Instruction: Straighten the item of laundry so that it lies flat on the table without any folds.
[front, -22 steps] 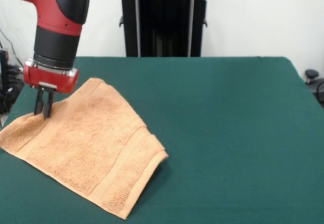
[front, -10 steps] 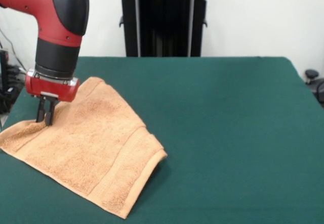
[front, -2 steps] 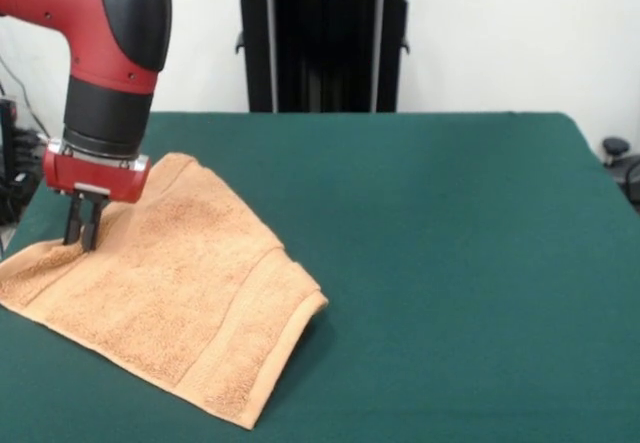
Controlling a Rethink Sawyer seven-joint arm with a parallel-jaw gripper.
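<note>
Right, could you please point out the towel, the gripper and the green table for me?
towel (front, -2 steps: 170,293): front view, on the middle of its terry surface.
gripper (front, -2 steps: 80,231): front view, between its fingertips at the towel's edge.
table (front, -2 steps: 450,263): front view, on bare green cloth.

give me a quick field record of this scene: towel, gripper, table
towel: orange-tan terry towel at the table's left side in the front view, spread but rumpled, woven band near its lower right edge
gripper: gripper points down, tips at the towel's upper left part, fingers close together, seemingly pinching the cloth
table: green table, bare to the right of the towel
task state: towel not yet flat
</note>
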